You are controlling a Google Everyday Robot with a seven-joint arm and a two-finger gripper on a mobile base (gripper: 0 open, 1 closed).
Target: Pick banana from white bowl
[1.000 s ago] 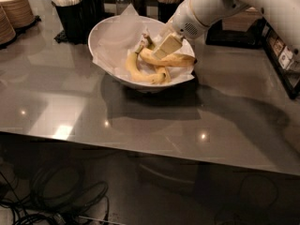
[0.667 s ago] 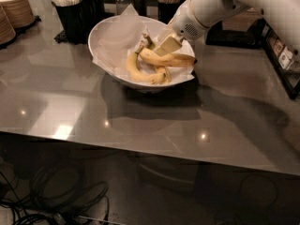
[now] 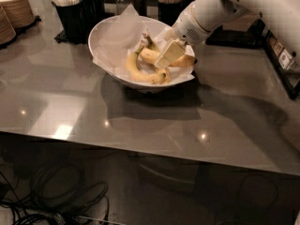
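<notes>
Down in the white bowl (image 3: 101, 29), the claw (image 3: 166, 59) is set against the banana (image 3: 185, 61).

At the far left, stacked tan paper bowls (image 3: 11, 13) are cut off by the frame edge, and a black holder (image 3: 75, 18) of white utensils is seen just right of them. Next, the white bowl, lined with white paper (image 3: 117, 36), is stood on the grey worktop (image 3: 140, 121). Two thin curved bananas (image 3: 136, 71) are laid along its near side, and the banana is laid behind them, its middle covered by the claw. Whether the claw is clenched on the fruit or released cannot be told, since its far side is hidden. Further right, the white arm (image 3: 225, 8) is cut off at the top corner.
</notes>
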